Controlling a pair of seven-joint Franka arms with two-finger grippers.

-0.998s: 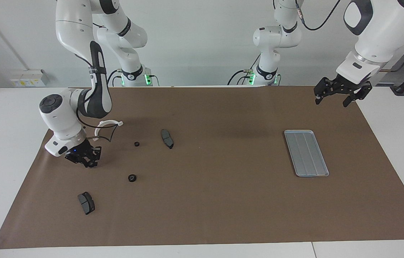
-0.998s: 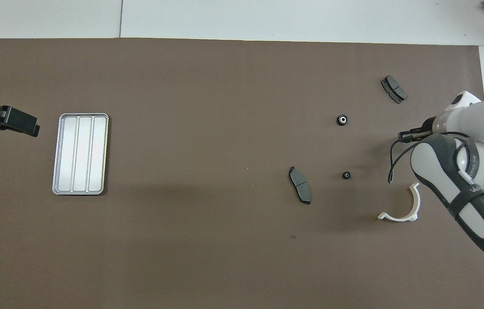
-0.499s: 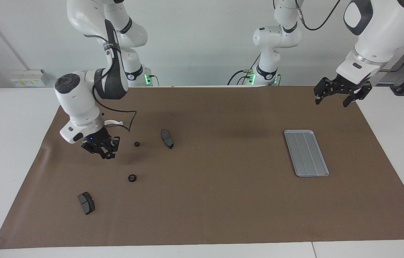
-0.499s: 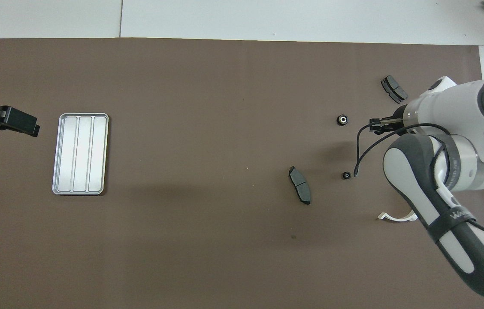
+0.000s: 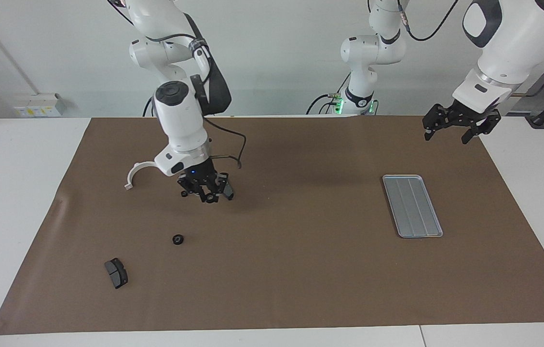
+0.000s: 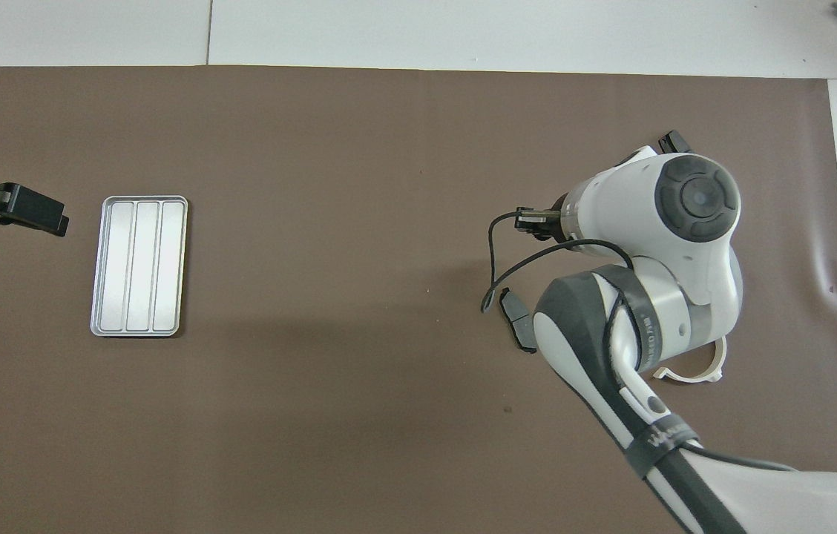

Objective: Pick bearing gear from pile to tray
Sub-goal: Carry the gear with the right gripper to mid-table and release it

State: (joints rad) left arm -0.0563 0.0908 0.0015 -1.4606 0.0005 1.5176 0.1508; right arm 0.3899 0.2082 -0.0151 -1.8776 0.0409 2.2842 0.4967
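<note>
The right gripper (image 5: 208,196) is hanging low over the brown mat (image 5: 301,279) on the worktop, above a dark grey brake pad (image 6: 519,326) of the pile, and its jaws are pressing in on what seems to be a small black ring-shaped bearing gear (image 5: 211,198), though the part is barely showing between the tips. The flat silver-grey grooved metal tray (image 5: 412,205) is lying bare and well apart, toward the left arm's end. A second black gear (image 5: 178,239), another brake pad (image 5: 116,273) and the white half-ring bracket (image 5: 139,171) are lying loose on the mat. The left gripper (image 5: 455,126) is waiting with jaws spread, over the mat's edge on its own side.

The long crossing to the tray is looking like the risk: a thin pinch on a small round part could be slipping, letting the gear drop and roll away. Releasing too high could be bouncing it off the raised rim
</note>
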